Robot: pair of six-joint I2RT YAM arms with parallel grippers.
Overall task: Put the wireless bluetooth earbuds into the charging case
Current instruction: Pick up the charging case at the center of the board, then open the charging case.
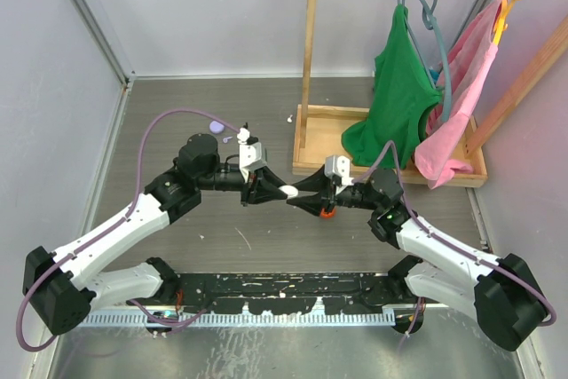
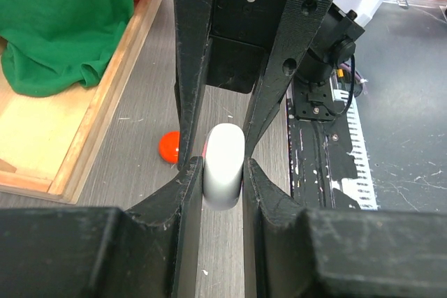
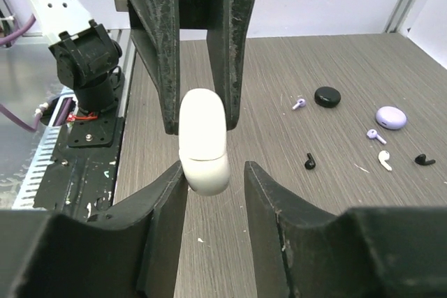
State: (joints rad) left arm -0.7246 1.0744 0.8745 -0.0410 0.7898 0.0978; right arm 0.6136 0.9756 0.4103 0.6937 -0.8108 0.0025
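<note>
Bright, even, diffuse light from overhead was recorded in all three views. Only faint, soft shadows were cast on the table beneath the arms. Dull glare was noted on the metal sheet, soft sheen on the white charging case. Left gripper fingers and right gripper fingers were rendered slightly soft at the bottom edge. Wide-angle stretching was seen toward wrist-view borders.
</note>
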